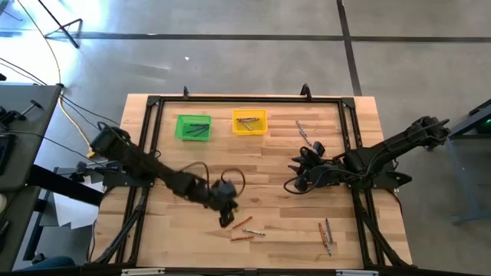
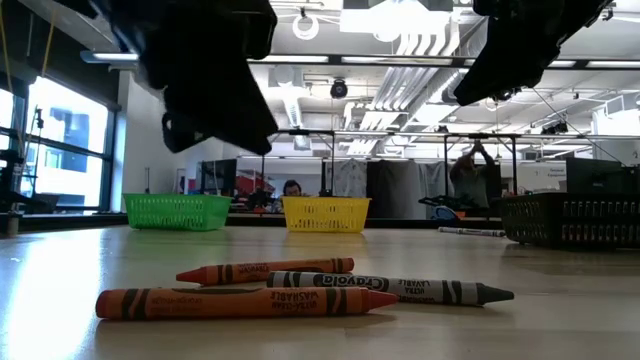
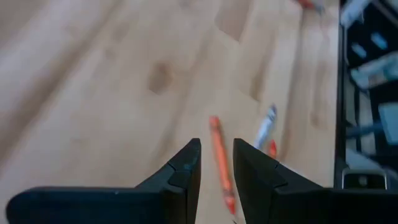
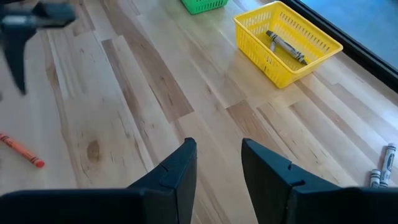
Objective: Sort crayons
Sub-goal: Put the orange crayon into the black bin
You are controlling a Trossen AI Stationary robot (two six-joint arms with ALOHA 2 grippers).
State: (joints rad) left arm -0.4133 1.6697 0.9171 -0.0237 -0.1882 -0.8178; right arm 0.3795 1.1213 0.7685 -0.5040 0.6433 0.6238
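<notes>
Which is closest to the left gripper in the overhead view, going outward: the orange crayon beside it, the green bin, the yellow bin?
Measured from the left gripper:
1. Orange crayon, just beside it near the table's front.
2. Green bin, toward the back, on the left.
3. Yellow bin, at the back, near the middle; only slightly farther than the green one.

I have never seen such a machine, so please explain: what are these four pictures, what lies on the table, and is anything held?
It is a robot with two dark arms at a wooden table. One camera looks down from above, one looks level across the table top, and one sits on each wrist. The left gripper hangs open above an orange crayon, holding nothing. The right gripper waits open near the middle, also empty. More crayons lie loose on the wood. At the far edge stand a green bin and a yellow bin with crayons inside.
</notes>
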